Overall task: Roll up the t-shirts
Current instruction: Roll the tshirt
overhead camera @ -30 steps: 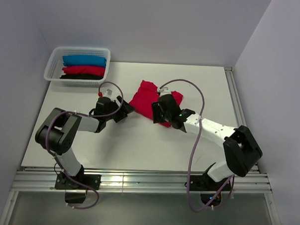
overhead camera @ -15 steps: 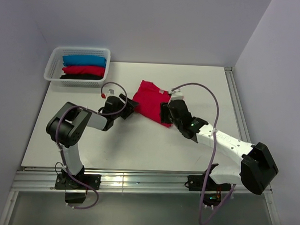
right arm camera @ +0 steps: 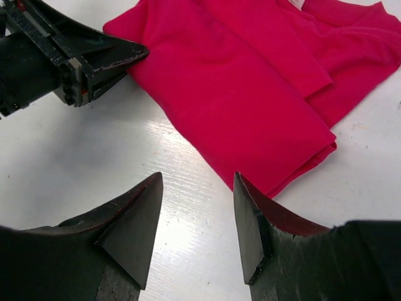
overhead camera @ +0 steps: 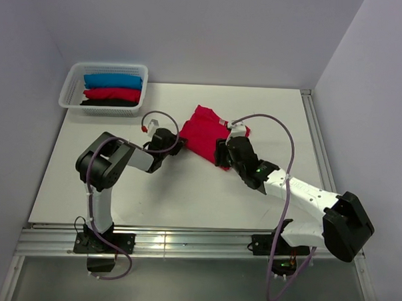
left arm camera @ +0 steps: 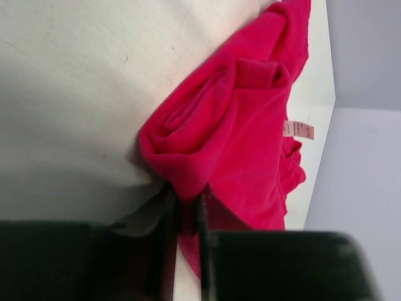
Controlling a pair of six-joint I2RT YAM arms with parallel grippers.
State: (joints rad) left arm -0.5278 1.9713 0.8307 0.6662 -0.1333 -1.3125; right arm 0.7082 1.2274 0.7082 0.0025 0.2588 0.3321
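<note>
top view, crimson t-shirt [overhead camera: 203, 134]: lies crumpled and partly folded mid-table, toward the far side, between the two claws
top view, left gripper [overhead camera: 179, 144]: at the shirt's left edge, touching the cloth
top view, right gripper [overhead camera: 221, 155]: raised over the shirt's near-right edge
top view, basket [overhead camera: 70, 85]: white, on the far-left corner of the table [overhead camera: 186, 190], well apart from the shirt
top view, basket contents: blue bundle [overhead camera: 112, 81] at the back, red bundle [overhead camera: 112, 93] in the middle, black bundle [overhead camera: 109, 102] nearest, side by side

left wrist, claw: narrow, fingers [left arm camera: 166, 213] pinched on a fold of the crimson cloth
left wrist, shirt: the edge by the claw is curled into a loose roll; white neck label [left arm camera: 297, 130] shows farther out

right wrist, claw: wide, only bare table between the fingertips
right wrist, shirt: just beyond the fingertips; its near corner runs behind the right-hand finger, contact unclear
right wrist, other claw: left gripper tips closed together at the shirt's far-left corner
</note>
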